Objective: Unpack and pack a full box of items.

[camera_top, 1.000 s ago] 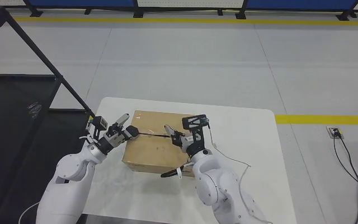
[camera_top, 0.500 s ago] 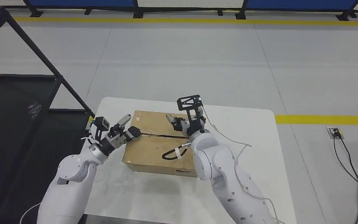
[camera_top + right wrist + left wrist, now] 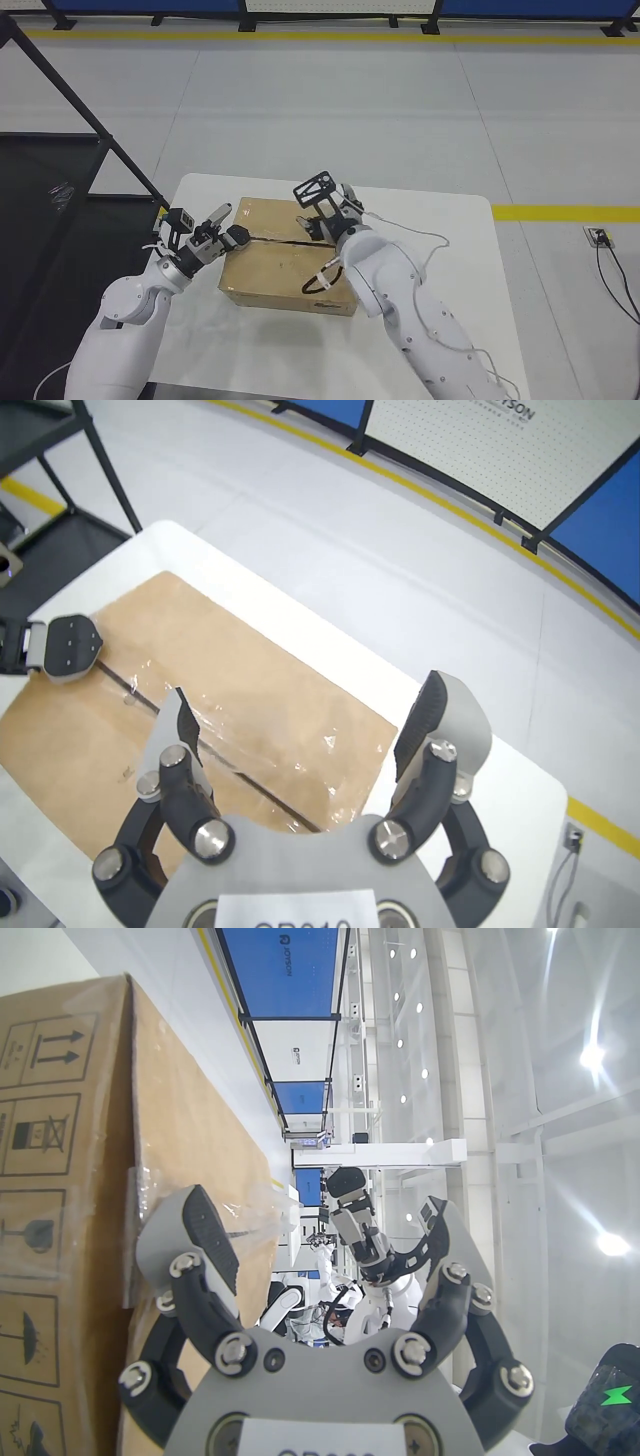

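The right end effector (image 3: 312, 208) (image 3: 305, 695) is spread wide with nothing between its fingers and hangs over the far-right part of the box (image 3: 270, 270) (image 3: 200, 635), above the taped seam (image 3: 240, 725). The left end effector (image 3: 228, 225) (image 3: 320, 1208) is also released. It sits at the box's left end, with one finger pad (image 3: 70, 650) at the end of the seam; whether it touches cannot be told.

The box is plain brown cardboard and its flaps are closed. Wrinkled clear tape runs along the centre seam, and black handling symbols are printed on one side (image 3: 40, 1128). It lies on the left-centre part of a white counter (image 3: 440, 300).

Around it is a pale grey floor with a yellow line (image 3: 560, 212). A black frame rack (image 3: 50, 200) stands just beside the counter's left side.
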Robot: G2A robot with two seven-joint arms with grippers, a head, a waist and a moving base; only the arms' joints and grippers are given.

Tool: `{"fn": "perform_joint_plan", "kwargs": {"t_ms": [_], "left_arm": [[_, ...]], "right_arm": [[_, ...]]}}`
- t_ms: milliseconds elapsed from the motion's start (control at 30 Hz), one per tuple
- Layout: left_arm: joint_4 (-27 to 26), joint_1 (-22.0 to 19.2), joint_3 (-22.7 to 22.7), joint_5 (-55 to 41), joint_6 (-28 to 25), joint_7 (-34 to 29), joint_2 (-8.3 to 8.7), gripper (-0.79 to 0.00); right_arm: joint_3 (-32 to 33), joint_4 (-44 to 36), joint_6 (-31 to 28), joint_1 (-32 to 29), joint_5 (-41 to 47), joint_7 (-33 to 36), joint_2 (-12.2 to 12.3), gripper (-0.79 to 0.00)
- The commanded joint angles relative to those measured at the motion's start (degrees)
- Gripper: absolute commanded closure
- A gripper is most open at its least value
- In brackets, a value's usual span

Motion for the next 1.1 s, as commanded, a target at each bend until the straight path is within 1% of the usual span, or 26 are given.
{"fn": "perform_joint_plan", "kwargs": {"t_ms": [0, 33, 200, 400, 567, 733, 900, 1067], "left_arm": [[-0.09, 0.16, 0.04, -0.02, 0.04, -0.02, 0.02, -0.785], [-0.15, 0.24, 0.07, -0.04, 0.00, 0.01, 0.02, -0.785], [-0.48, 0.55, 0.21, -0.15, -0.12, 0.04, 0.03, -0.785], [-0.76, 0.76, 0.25, -0.32, -0.10, 0.11, 0.07, -0.785], [-0.98, 0.91, 0.11, -0.36, -0.16, 0.08, 0.14, -0.785], [-1.13, 1.01, 0.03, -0.40, -0.08, 0.05, 0.20, -0.785], [-1.30, 1.10, 0.03, -0.41, -0.03, 0.04, 0.24, -0.785], [-1.39, 1.20, 0.03, -0.56, -0.03, 0.07, 0.28, -0.785]], "right_arm": [[-0.52, 0.13, -2.73, 1.31, -0.47, 4.29, -0.10, -0.785], [-0.94, 0.36, -3.70, 1.96, -0.85, 5.92, -0.18, -0.785], [-3.63, 3.27, -3.08, 4.91, -4.79, 11.39, -0.99, -0.785], [-6.83, 7.27, -2.54, 7.41, -7.60, 14.54, -2.22, -0.785], [-8.23, 8.98, -2.17, 8.25, -10.04, 16.42, -2.94, -0.785], [-9.02, 10.01, 0.06, 8.27, -12.81, 16.49, -3.64, -0.785], [-9.25, 11.48, 3.70, 8.14, -15.92, 16.90, -4.36, -0.785], [-8.78, 12.95, 6.75, 8.48, -17.00, 17.04, -5.22, -0.785]]}}
